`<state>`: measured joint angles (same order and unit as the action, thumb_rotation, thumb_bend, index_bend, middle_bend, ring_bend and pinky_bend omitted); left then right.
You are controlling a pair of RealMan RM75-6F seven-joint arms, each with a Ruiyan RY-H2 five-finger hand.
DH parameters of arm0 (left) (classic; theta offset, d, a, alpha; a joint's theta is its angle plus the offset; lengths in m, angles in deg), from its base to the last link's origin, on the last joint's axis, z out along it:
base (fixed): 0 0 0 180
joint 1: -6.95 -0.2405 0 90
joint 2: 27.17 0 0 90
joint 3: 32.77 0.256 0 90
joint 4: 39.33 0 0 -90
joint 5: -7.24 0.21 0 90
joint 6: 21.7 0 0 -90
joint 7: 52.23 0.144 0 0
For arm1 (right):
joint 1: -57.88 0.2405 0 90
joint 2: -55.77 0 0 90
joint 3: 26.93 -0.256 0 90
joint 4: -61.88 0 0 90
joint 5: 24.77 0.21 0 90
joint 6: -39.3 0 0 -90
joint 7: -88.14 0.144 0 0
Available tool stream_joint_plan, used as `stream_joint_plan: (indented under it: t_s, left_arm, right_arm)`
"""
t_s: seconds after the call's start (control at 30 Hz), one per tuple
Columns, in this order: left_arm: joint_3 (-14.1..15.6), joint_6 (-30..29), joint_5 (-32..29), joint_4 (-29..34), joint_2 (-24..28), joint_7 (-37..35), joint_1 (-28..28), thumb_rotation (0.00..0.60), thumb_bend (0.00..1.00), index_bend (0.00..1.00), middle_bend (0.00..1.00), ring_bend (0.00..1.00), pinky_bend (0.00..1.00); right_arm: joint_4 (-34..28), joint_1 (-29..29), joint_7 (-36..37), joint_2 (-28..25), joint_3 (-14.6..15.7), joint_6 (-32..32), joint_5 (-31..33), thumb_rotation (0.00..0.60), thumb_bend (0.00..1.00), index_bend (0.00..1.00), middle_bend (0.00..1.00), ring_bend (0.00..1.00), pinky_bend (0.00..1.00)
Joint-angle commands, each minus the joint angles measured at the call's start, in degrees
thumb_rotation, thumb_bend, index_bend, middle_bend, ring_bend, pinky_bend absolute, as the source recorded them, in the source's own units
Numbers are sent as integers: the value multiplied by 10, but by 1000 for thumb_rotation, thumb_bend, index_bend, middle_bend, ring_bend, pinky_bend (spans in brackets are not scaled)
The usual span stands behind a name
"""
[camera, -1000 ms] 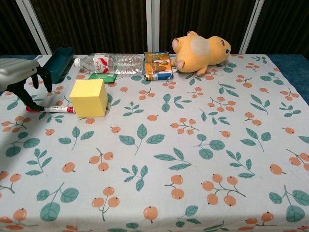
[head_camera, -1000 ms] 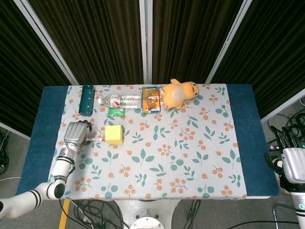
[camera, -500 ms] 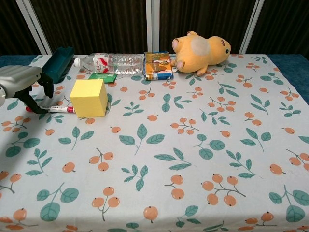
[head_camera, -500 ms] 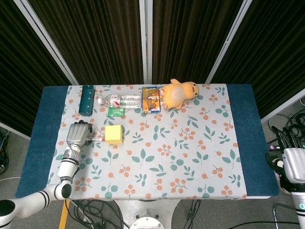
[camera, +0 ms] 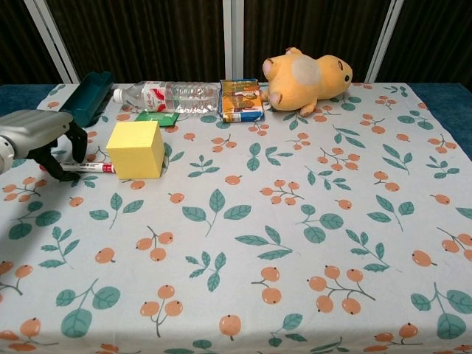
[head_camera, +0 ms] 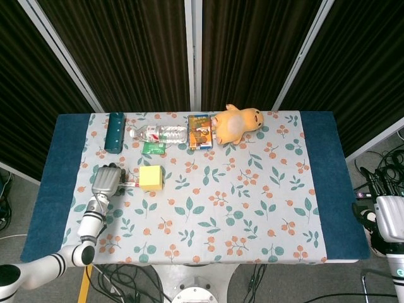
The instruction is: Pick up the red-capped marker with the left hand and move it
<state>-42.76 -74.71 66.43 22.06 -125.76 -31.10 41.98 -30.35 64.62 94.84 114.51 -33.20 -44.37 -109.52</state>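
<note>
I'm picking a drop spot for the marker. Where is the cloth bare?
Bare: the wide stretch right of the yellow cube, below the plush toy. Crowded: the far-left back row around the bottle and the left hand.

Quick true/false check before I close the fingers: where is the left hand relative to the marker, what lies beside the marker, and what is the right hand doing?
1. The left hand is over the marker's capped end. True.
2. The marker lies on the tablecloth. True.
3. The yellow cube sits beside the plush toy. False: it is next to the marker.
4. The right hand is over the table. False: it hangs off the table's edge.
</note>
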Motion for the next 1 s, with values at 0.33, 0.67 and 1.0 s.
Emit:
stream_joint_plan:
  t_s: [0.33,0.67,1.0]
  left_arm:
    - [4,3,-2,21,9,5,-2,600,289,622,574,273,343]
    - [1,-18,-9,11,-2,20,-4,600,301,552,543,273,343]
    - [-5,-10,-28,1,-14,49,5,600,317,550,522,273,343]
  right_arm:
    - [0,-1,1,0,1,0,1,600,301,57,148,53,167]
    - [0,-2,2,-1,1,0,4,600,301,57,148,53,166]
    - [2,-4,7,-1,2,1,6,600,301,57,147,53,166]
